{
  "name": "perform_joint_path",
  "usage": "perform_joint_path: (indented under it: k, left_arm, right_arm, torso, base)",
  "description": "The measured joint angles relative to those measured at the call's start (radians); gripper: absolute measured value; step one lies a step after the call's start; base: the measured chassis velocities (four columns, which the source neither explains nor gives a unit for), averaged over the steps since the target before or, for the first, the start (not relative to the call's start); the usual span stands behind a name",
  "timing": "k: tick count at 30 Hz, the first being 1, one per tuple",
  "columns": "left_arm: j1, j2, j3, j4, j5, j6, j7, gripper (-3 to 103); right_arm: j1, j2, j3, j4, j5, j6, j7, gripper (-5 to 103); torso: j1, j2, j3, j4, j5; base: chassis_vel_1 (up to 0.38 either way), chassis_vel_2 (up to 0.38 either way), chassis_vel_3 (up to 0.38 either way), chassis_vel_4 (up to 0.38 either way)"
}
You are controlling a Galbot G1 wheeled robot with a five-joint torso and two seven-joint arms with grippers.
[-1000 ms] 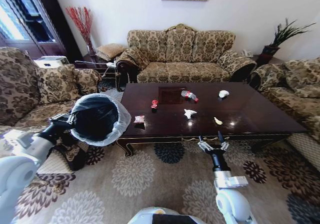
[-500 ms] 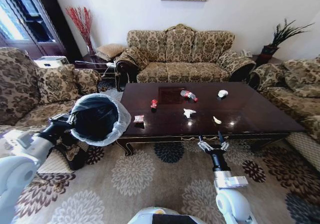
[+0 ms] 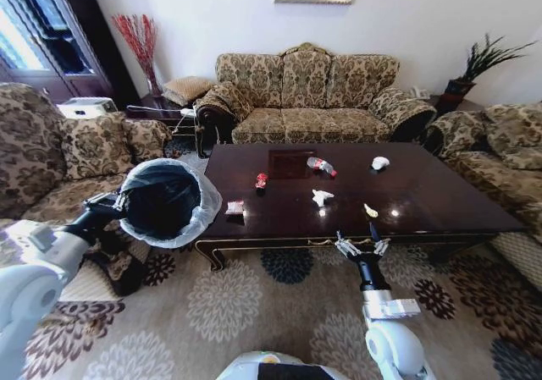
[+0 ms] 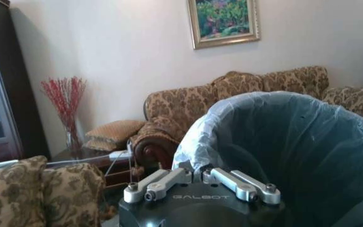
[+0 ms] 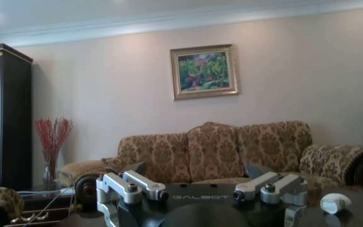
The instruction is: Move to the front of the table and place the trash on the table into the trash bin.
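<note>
The trash bin [image 3: 163,201] hangs at the left, near side of the scene, off the left end of the table [image 3: 440,195], with its rim close beside the table's near-left corner. It is black inside and lined with a whitish plastic bag folded out over the rim. Its dark interior shows no litter. The left gripper [image 3: 116,202] is clamped on the bin's left rim, carrying it; in the left wrist view its fingers [image 4: 239,183] pinch together at the bag edge of the bin [image 4: 295,142].

Six pieces of trash lie on the dark, glossy tabletop. One clear bottle [image 3: 320,166] with a red cap lies on its side toward the far middle. One crumpled white paper [image 3: 379,162] sits to its right, far side; the right wrist view shows this white lump [image 5: 335,202] too. A second crumpled white paper [image 3: 321,197] lies near the middle of the table. One small red wrapper [image 3: 261,179] stands left of centre. One pinkish packet [image 3: 235,207] lies at the near-left edge, the closest piece to the bin. One yellowish scrap [image 3: 370,211] lies toward the near right.

The right gripper [image 3: 362,246] is held just in front of the table's near edge, below the yellowish scrap, with its fingers spread apart and grasping nothing. One sofa [image 3: 309,92] stands beyond the table.
</note>
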Motion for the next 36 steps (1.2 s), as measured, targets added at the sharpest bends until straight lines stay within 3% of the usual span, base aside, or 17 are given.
perform_joint_path:
  k: [11,15,21,36]
  left_arm:
    - [0.0,0.0,0.0,0.0,0.0,0.0,0.0,3]
    - [0.0,0.0,0.0,0.0,0.0,0.0,0.0,3]
    - [0.0,0.0,0.0,0.0,0.0,0.0,0.0,3]
    - [0.0,0.0,0.0,0.0,0.0,0.0,0.0,3]
  right_arm:
    - [0.001,0.0,0.0,0.0,0.0,0.0,0.0,100]
    - [0.0,0.0,0.0,0.0,0.0,0.0,0.0,100]
    - [0.0,0.0,0.0,0.0,0.0,0.0,0.0,100]
    - [0.0,0.0,0.0,0.0,0.0,0.0,0.0,100]
  torso:
    - [0.001,-0.001,0.0,0.0001,0.0003]
    - [-0.002,0.0,-0.001,0.0014,0.0]
    - [0.0,0.0,0.0,0.0002,-0.0001]
    - [0.0,0.0,0.0,0.0005,0.0]
  base:
    - [-0.113,0.123,0.103,-0.096]
    - [0.06,-0.026,-0.039,0.019]
    - [0.061,0.017,-0.04,-0.021]
    - [0.005,0.014,-0.006,-0.019]
